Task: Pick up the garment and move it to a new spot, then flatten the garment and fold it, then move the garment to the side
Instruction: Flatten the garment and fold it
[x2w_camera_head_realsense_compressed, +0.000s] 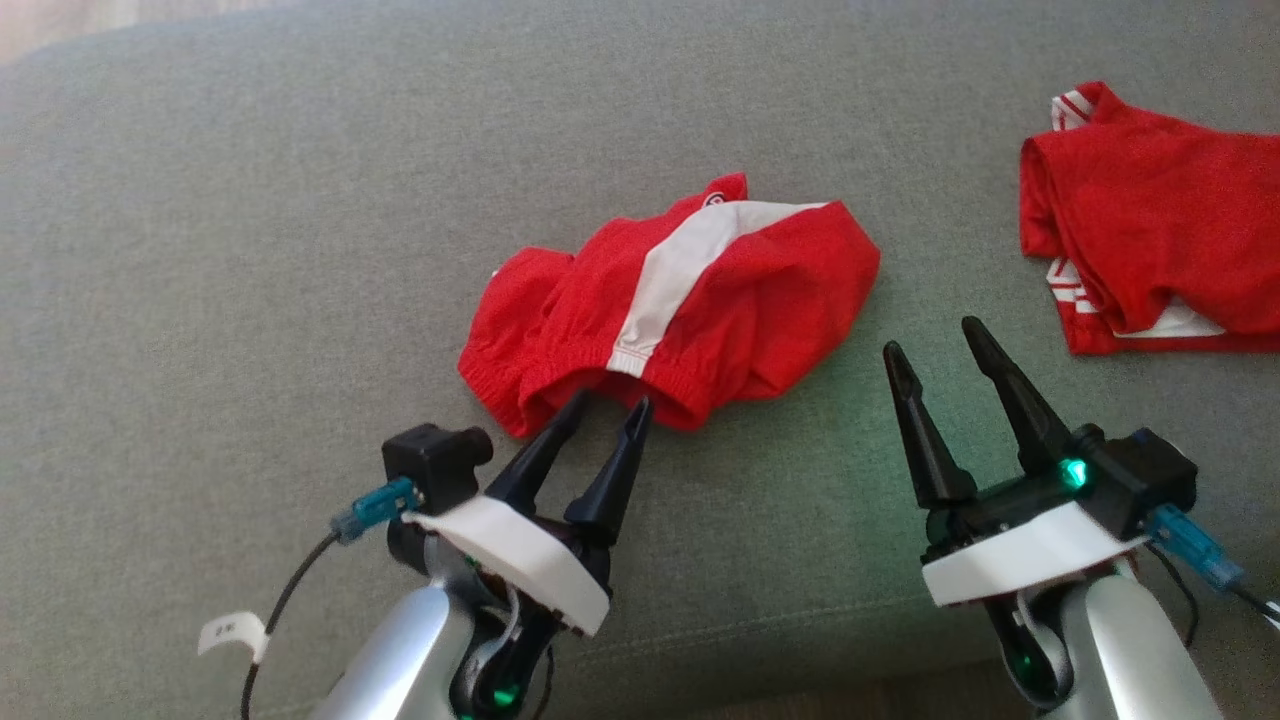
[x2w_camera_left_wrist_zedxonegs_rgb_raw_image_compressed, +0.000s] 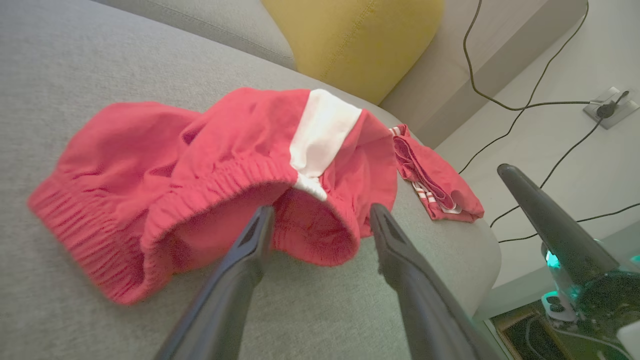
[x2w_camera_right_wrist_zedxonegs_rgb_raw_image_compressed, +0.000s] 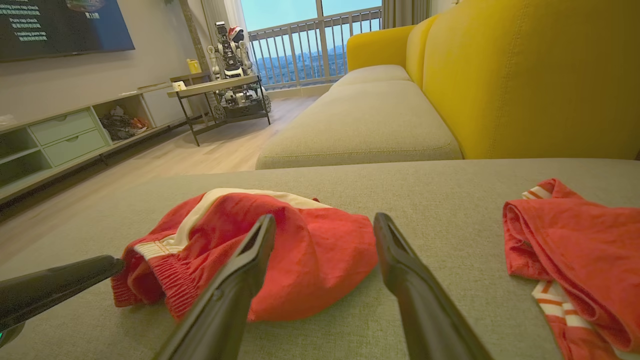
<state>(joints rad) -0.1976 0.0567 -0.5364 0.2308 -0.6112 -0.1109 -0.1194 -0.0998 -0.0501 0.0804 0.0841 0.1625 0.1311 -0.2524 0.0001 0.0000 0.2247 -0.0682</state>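
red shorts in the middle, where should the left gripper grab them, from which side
The elastic waistband beside the white stripe, from the robot's side. That edge faces the robot and arches off the cushion, so a finger could probably slip under. The left gripper is open right there.

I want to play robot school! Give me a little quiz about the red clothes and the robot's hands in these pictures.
1. True or false: the left gripper has its fingers shut tight on the red shorts.
2. What colour is the stripe on the shorts? A) white B) blue C) green
3. How many red garments lie on the grey sofa cushion?
Key: 1. False: its fingers are open, with the tips at the waistband. 2. A. 3. Two: the shorts and a second red garment further to the right.
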